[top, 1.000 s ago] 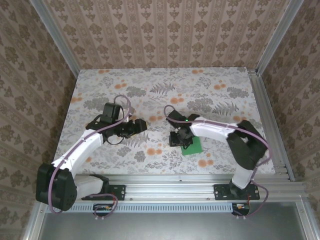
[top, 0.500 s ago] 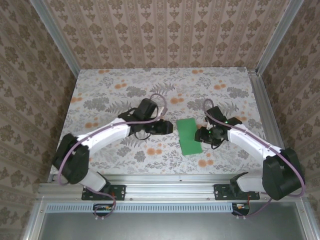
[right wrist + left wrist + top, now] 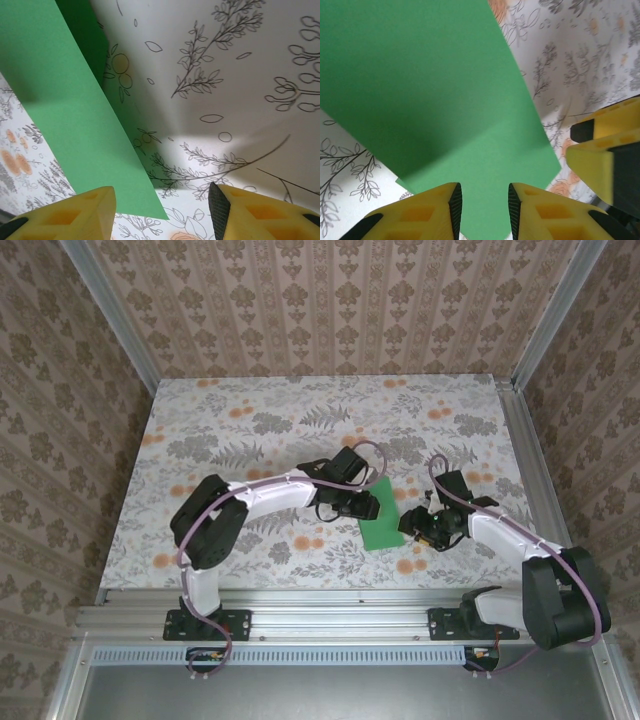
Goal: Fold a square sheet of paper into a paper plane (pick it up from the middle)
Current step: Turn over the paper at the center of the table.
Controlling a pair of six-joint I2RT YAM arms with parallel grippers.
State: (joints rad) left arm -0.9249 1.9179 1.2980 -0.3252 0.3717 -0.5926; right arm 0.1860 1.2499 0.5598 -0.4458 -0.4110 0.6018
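- Left tool: reaching in over the left edge of the square sheet of paper. Its jaws are standing a narrow way apart, with green showing through the gap. It is not gripping anything I can make out. I cannot tell whether the tips are pressing the sheet down.
- Sheet: resting on the floral surface with one long edge raised, towards the near edge and right of centre, between the two tools. From above it is reading as a long rectangle, not a square. In the left wrist view a paler green sliver is peeking out under one corner, like a second layer. I am judging it folded once in half, crease along one long side, but I cannot say which side.
- Right tool: sitting just beside the sheet's right edge, jaws spread wide, released and holding nothing. The sheet's near corner is lying between its fingers without touching either.
- Progress, as a judgement: the task is looking early. One lengthwise fold is appearing done. No slanted nose folds are showing, nor a sharp tip or wing creases, so nothing is resembling the paper plane yet.
- Left to do: turning the corners in to form the point, then folding down the wings. The sheet is not wholly lifted at this moment.
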